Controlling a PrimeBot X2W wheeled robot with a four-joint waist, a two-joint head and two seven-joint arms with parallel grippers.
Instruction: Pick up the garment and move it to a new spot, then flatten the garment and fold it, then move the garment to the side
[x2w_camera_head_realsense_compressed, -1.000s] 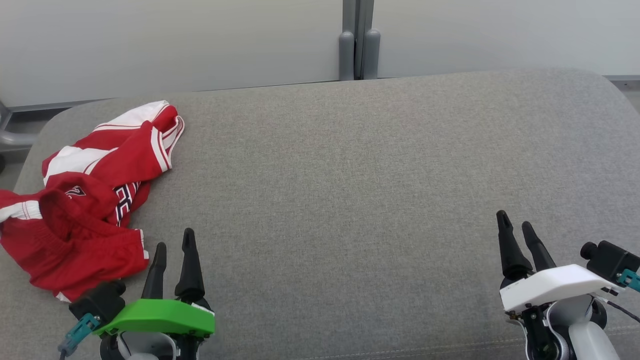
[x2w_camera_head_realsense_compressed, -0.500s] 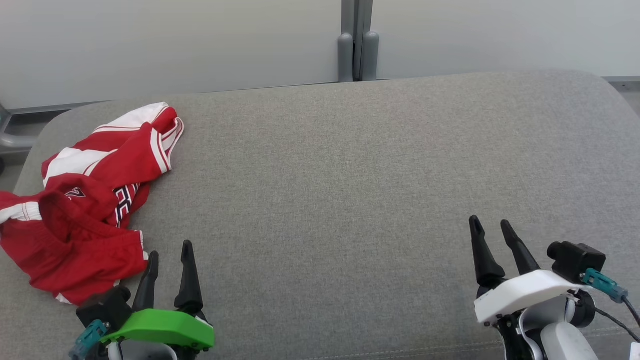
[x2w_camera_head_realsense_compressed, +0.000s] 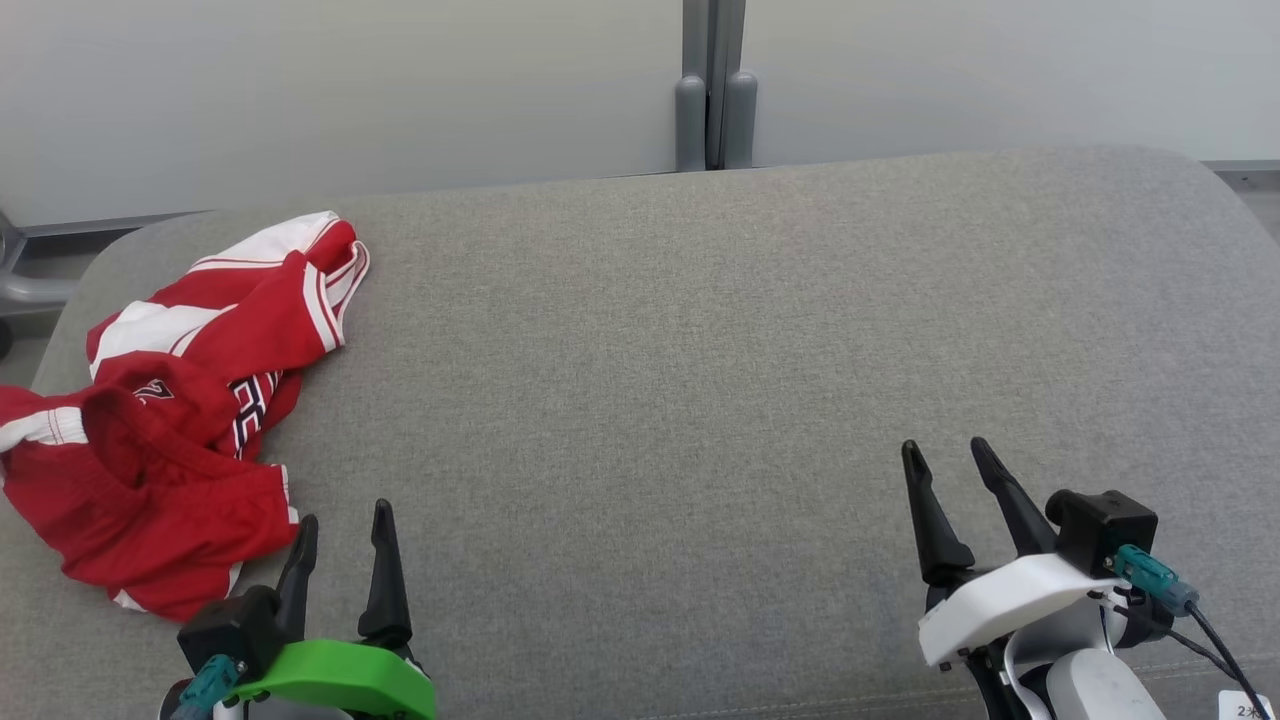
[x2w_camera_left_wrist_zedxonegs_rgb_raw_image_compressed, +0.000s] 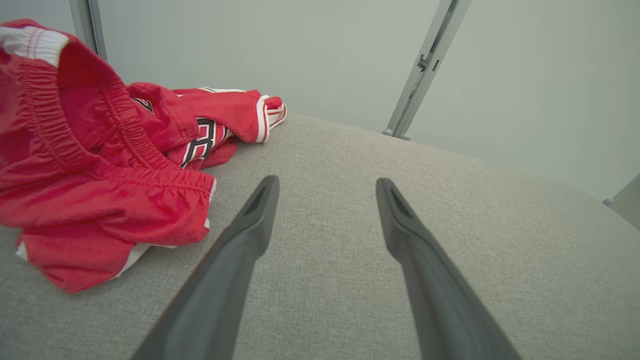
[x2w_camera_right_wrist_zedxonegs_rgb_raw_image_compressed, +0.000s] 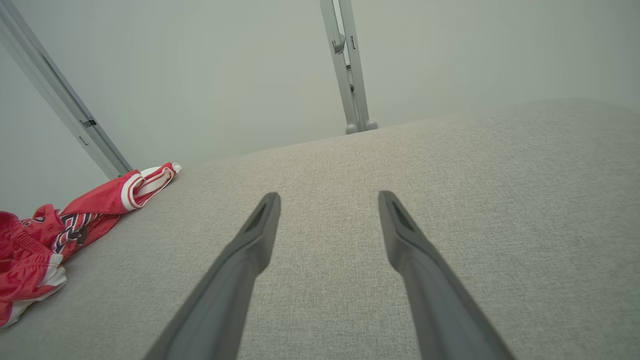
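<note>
left gripper (x2w_camera_head_realsense_compressed: 344, 515): both dark fingers spread wide apart, nothing between them, nothing held; it sits over the near edge of the grey cushion (x2w_camera_head_realsense_compressed: 700, 350), toward the cushion's left end, fingers pointing to the cushion's far edge. its body carries a green cover (x2w_camera_head_realsense_compressed: 340, 675). in the left wrist view bare cushion fabric shows in the gap between the fingers, and the finger on the cushion's left-end side lies just beside the garment's nearest fold; contact between the two cannot be confirmed. right gripper (x2w_camera_head_realsense_compressed: 945, 447): fingers likewise fully parted and empty, over the cushion's near edge toward its right end, under a white cover (x2w_camera_head_realsense_compressed: 1010, 600), with a small black camera block (x2w_camera_head_realsense_compressed: 1100, 520) and a teal connector (x2w_camera_head_realsense_compressed: 1150, 575) on its side. garment (x2w_camera_head_realsense_compressed: 190, 420): red shorts with white bands and dark lettering, crumpled in a heap at the cushion's left end, one portion overhanging the cushion's left edge. the elastic waistband faces away from the cushion's near edge; a white-trimmed leg hem points toward the cushion's far edge. the garment is well apart from the right gripper. the cushion's middle and right portions are plain grey weave. beyond the cushion's far edge stands a pale wall panel (x2w_camera_head_realsense_compressed: 350, 90) with a grey vertical post (x2w_camera_head_realsense_compressed: 715, 90) at about the cushion's mid-length.
</note>
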